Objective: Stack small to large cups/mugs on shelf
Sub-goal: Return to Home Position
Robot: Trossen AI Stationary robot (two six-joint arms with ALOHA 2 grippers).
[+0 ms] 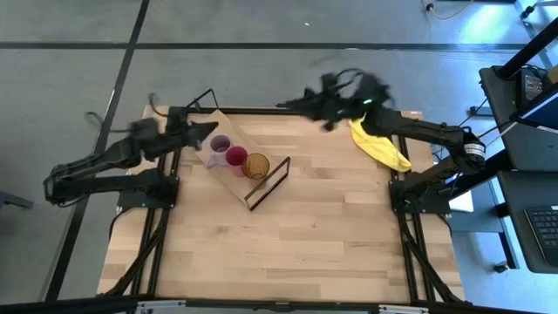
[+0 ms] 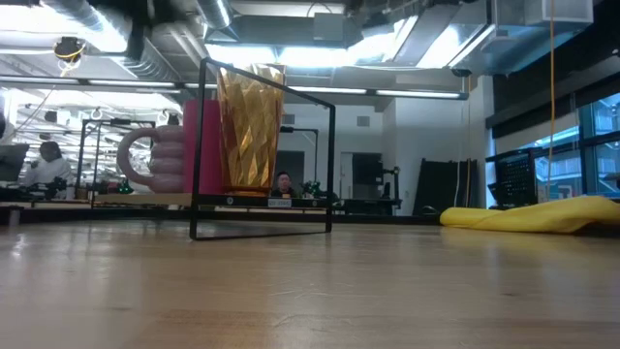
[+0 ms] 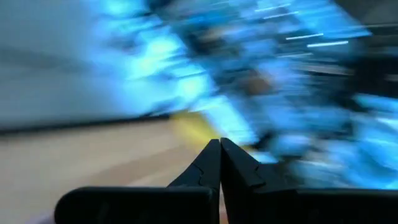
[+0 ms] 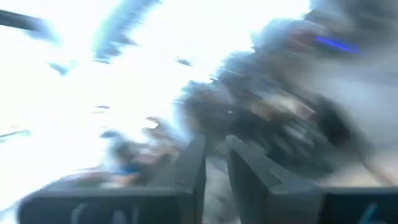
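The shelf (image 1: 228, 131), a light-brown board with a black wire frame (image 1: 267, 183) at its near end, lies slantwise on the table. On it stand, in a row, the purple mug (image 1: 218, 148), the red cup (image 1: 236, 157) and the amber tumbler (image 1: 256, 166); in the low view the tumbler (image 2: 250, 126) stands in front of the mug (image 2: 160, 160). I cannot make out the small clear glass. My left gripper (image 1: 209, 129) is shut and empty just behind the mug. My right gripper (image 1: 292, 105) hovers at the table's far edge, fingers slightly apart (image 4: 214, 152), empty.
A yellow cloth (image 1: 380, 145) lies at the table's far right, and it also shows in the low view (image 2: 533, 215). The near half of the wooden tabletop (image 1: 279, 253) is bare. People sit in the room behind the table.
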